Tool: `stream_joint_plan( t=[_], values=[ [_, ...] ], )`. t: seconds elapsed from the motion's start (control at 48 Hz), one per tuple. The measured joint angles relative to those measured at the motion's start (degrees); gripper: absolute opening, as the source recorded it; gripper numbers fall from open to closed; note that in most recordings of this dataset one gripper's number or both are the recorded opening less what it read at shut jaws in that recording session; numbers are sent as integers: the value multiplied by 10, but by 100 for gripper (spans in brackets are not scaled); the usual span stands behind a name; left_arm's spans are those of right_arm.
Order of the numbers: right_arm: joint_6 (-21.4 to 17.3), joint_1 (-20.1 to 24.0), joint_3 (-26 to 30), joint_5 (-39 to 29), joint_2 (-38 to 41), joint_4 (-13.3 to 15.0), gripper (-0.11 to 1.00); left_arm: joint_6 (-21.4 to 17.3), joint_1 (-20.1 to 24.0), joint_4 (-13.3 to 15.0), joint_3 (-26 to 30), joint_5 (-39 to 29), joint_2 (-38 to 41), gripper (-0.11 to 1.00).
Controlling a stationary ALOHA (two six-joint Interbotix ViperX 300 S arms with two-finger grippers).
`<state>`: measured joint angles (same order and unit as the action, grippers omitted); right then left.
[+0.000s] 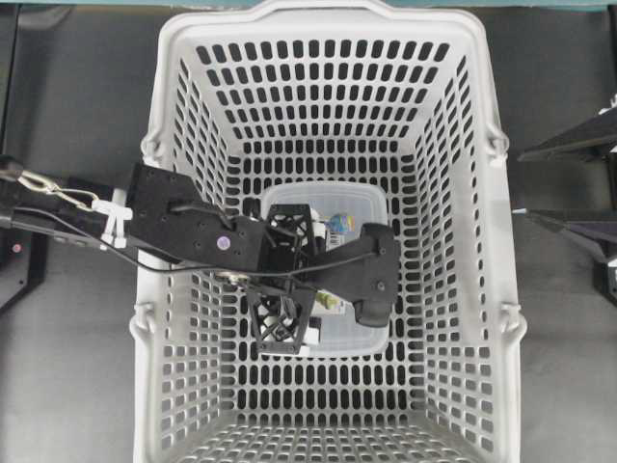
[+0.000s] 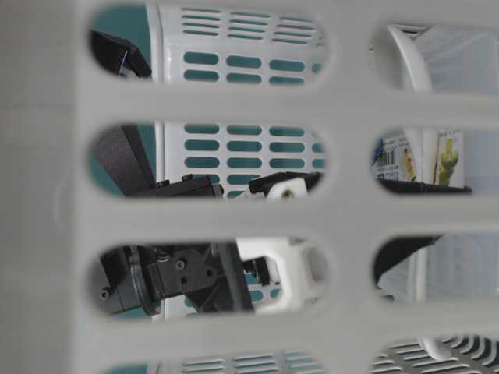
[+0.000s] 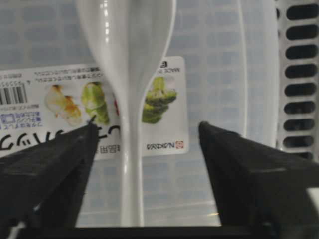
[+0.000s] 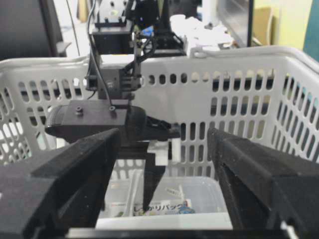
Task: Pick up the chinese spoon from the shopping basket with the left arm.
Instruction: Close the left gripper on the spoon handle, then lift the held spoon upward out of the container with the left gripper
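The white chinese spoon (image 3: 130, 164) lies on a clear plastic container (image 3: 219, 169) with a printed label, its bowl at the top of the left wrist view. The container sits on the floor of the light grey shopping basket (image 1: 174, 87). My left gripper (image 3: 147, 127) is open and low over the container. Its handle lies between the jaws, nearer the left finger (image 3: 60, 164), which does not touch it. In the overhead view the left gripper (image 1: 299, 275) hides the spoon. The right wrist view shows the spoon (image 4: 133, 191) beside a left finger. My right gripper (image 4: 163, 133) is open and empty outside the basket.
The basket's slotted walls (image 1: 453, 193) close in round the left arm on all sides. The basket's rim (image 4: 199, 56) stands between the right gripper and the container (image 4: 199, 199). The table-level view looks through a basket wall (image 2: 234, 101) at the left gripper's body (image 2: 179, 273).
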<state>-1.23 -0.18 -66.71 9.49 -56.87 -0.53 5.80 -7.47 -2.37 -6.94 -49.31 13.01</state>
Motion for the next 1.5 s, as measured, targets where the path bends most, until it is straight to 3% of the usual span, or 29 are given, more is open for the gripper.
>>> stream_joint_plan(
  t=[0.208,0.25,0.438,0.604,0.855,1.0,1.501],
  values=[
    [0,0,-1,1,0,1,68,4,2,0,-2,5,0,17],
    [-1,0,-2,0,0,0,68,4,2,0,-2,6,0,12],
    [0,0,-3,1,0,1,68,4,2,0,9,1,-1,12],
    [0,-2,-4,1,-1,0,68,4,2,0,56,-45,-21,12],
    [-1,-2,-6,1,-4,0,68,7,1,0,209,-225,-31,12],
    [0,-3,-7,1,-4,0,68,9,-1,0,269,-282,-30,12],
    [0,-3,-9,1,-4,0,68,11,4,0,279,-294,-25,12]
  ],
)
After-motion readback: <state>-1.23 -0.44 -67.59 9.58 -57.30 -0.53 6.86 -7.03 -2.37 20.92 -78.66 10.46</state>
